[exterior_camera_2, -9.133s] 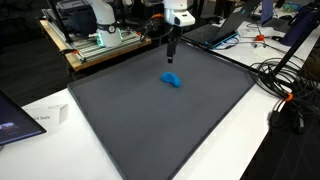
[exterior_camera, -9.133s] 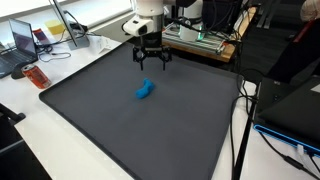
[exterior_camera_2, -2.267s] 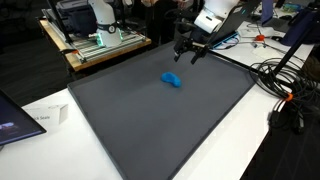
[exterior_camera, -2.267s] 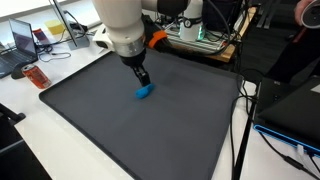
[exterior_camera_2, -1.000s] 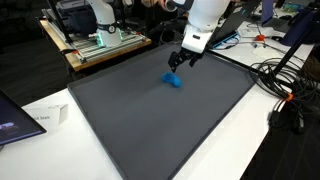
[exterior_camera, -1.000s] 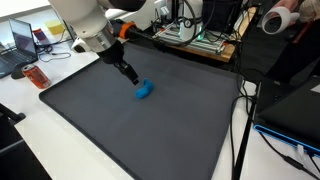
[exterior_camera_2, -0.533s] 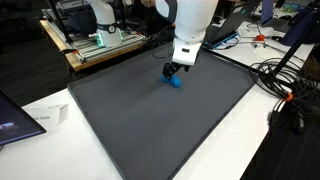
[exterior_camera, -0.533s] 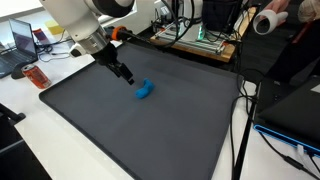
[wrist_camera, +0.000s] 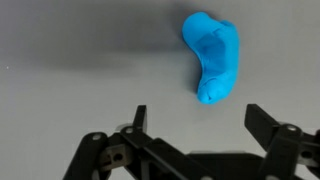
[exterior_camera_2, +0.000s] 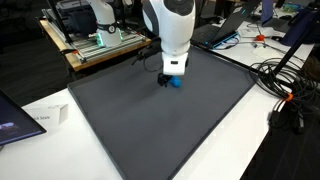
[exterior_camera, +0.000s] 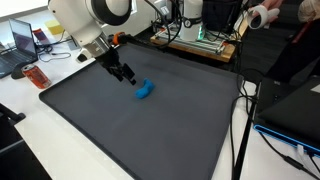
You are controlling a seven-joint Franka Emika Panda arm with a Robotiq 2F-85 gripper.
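Blue lump (wrist_camera: 212, 56) lies apparently just beyond gripper (wrist_camera: 195, 110).

The whole setup sat on a white table (exterior_camera: 40, 130), with a big dark grey mat (exterior_camera: 150, 130) covering most of the worktop. Past the mat's corner there was an open laptop (exterior_camera: 22, 42) and a small orange thing (exterior_camera: 37, 77) right by the mat's edge. Behind the back edge stood a wooden bench (exterior_camera_2: 95, 48) packed with electronics. Black cables (exterior_camera_2: 285, 85) tangled along one side, and a white card (exterior_camera_2: 45, 117) lay near a back corner. Even indoor light.
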